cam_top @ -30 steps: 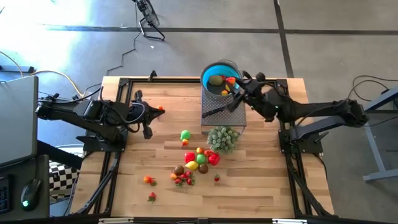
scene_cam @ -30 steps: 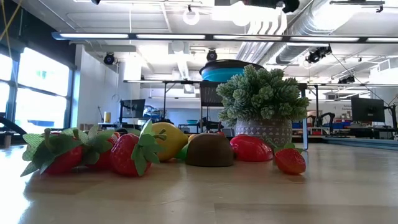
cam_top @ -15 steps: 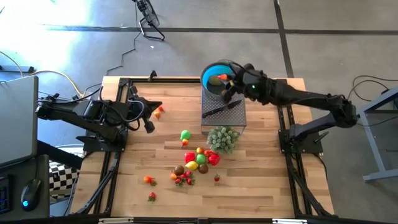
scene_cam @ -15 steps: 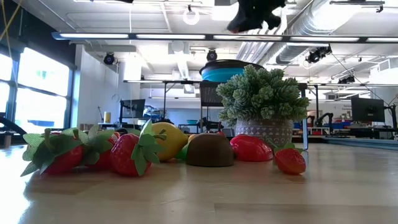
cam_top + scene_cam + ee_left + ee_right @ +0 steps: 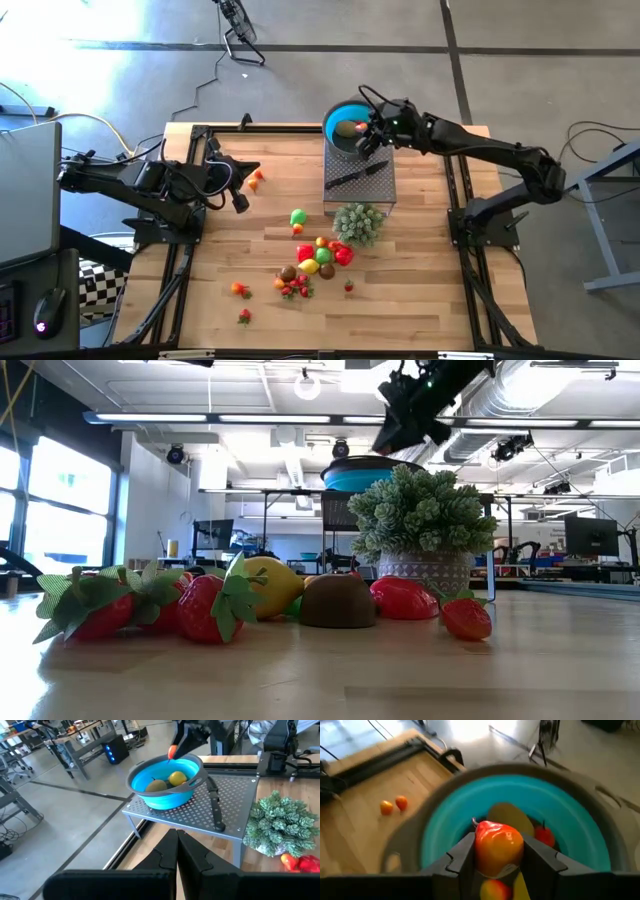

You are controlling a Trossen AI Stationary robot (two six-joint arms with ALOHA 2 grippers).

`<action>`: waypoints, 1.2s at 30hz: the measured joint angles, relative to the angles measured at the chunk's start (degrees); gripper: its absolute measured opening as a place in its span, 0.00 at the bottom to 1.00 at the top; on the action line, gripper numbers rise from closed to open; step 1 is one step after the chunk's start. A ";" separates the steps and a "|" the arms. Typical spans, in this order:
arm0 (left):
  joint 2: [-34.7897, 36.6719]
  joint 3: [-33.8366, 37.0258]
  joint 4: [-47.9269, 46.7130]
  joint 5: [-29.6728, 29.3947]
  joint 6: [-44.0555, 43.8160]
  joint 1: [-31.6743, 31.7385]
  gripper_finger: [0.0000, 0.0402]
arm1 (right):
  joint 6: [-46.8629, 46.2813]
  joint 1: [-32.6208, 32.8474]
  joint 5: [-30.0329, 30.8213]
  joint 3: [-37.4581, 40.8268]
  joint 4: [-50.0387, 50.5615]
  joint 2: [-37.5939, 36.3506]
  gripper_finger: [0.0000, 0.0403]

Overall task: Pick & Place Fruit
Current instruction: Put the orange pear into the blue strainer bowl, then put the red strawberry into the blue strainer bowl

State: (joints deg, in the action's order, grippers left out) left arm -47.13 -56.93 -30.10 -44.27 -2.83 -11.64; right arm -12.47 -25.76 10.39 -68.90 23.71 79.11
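fruit is split between three spots, all told here against the blue bowl [image 5: 348, 125], which sits on a perforated metal stand [image 5: 360, 180] at the far edge of the wooden table [image 5: 420, 260]. one red-orange piece [image 5: 498, 845] is pinched between the fingers of the right gripper [image 5: 499, 857], hanging just above the bowl's open top. inside the bowl lie a yellow fruit [image 5: 177, 778], a brownish one [image 5: 156, 785] and a small red one [image 5: 544, 836]. on the stand, just beside the bowl, lies a black-handled knife [image 5: 215, 806]. nearer than the stand is a pale green bushy plant [image 5: 358, 222], and beyond that, well apart from the bowl, the main pile of fruit [image 5: 318, 258] with a few strays around it, strawberries [image 5: 205, 605] among them. two small orange fruits [image 5: 393, 805] lie on the table to the bowl's left. the left gripper [image 5: 176, 851] is closed on nothing, its fingers pressed together, out to the bowl's left near those two.
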 joint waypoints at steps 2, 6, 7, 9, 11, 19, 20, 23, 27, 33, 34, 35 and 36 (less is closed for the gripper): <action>0.00 0.00 -0.07 0.00 -0.36 0.00 0.00 | 0.04 -0.37 -0.12 0.00 0.89 0.58 0.31; 0.00 0.00 -0.07 0.00 -0.42 0.02 0.00 | 0.08 -0.63 -0.50 0.00 1.44 1.07 0.31; 0.00 0.02 -0.07 0.00 -0.42 0.00 0.00 | 0.14 -0.66 -0.50 0.00 1.51 1.07 0.31; 0.00 0.02 -0.07 0.00 -0.42 0.01 0.00 | 0.20 -0.66 -0.47 0.00 1.40 1.07 0.31; 0.00 0.04 -0.07 0.02 -0.44 0.00 0.00 | 0.22 -0.66 -0.24 0.00 1.40 1.07 0.31; 0.00 0.04 -0.05 0.02 -0.45 0.01 0.00 | 0.84 -0.61 0.16 0.00 1.37 1.07 0.45; 0.00 0.04 -0.05 0.02 -0.44 0.00 0.00 | 0.82 -0.61 0.15 0.00 1.36 1.07 0.46; 0.00 0.04 -0.05 0.02 -0.46 0.02 0.00 | 1.19 -0.61 0.14 0.01 1.34 1.07 0.51; 0.00 0.04 -0.05 0.07 -0.71 0.02 0.00 | 1.53 -0.34 -0.34 0.07 1.01 0.04 0.52; 0.00 0.04 -0.03 0.11 -0.83 0.02 0.00 | 1.85 1.52 -0.48 0.07 -0.49 -2.66 0.46; 0.00 0.04 -0.03 0.11 -0.82 0.01 0.00 | 2.11 1.84 -0.50 0.07 -0.83 -3.18 0.44; 0.00 0.04 -0.03 0.09 -0.81 0.02 0.00 | 2.24 2.17 -0.51 0.07 -1.27 -3.66 0.43; 0.00 0.04 -0.03 0.10 -0.81 0.01 0.00 | 2.38 2.52 -0.55 0.07 -1.84 -4.18 0.41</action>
State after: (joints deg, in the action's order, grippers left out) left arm -47.13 -56.88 -30.13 -44.17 -3.64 -11.63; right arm -10.09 -23.24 9.85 -68.84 21.86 74.93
